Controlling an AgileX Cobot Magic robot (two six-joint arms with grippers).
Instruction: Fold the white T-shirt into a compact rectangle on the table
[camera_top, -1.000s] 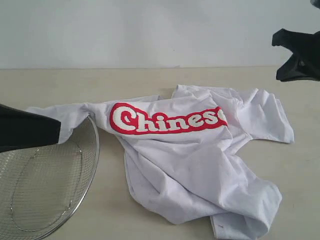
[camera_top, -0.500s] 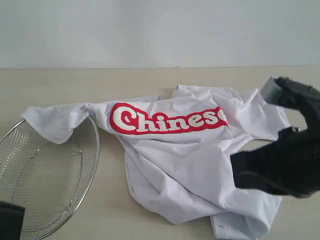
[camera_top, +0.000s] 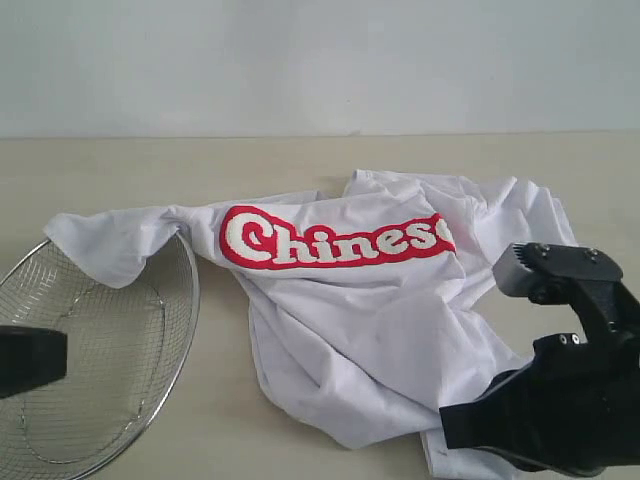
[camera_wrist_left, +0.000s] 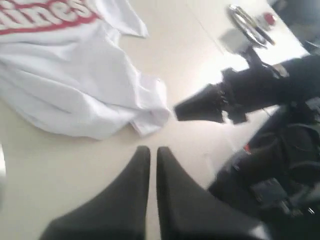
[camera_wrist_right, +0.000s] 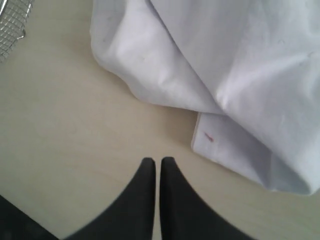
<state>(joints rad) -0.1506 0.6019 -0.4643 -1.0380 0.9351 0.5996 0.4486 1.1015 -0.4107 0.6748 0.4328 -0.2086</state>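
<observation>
1. Nothing is folded yet. The white T-shirt lies crumpled in the middle of the surface, so by my reading the whole job lies ahead, starting with spreading it flat.
2. The left tool has two matte black tapering fingers, pressed together and empty. It hangs over bare surface short of the hem.
3. The wire-mesh basket is a round bowl of thin shiny metal. One sleeve drapes over its rim.
4. The shirt is soft, thin cotton, rumpled into loose ridges. It lies chest up, with raised-looking white lettering on a red background across it.
5. The surface is flat, matte and pale beige.
6. The right tool has the same black fingers, closed on nothing, just beside the hem corner. It is held above the surface, not touching it.
</observation>
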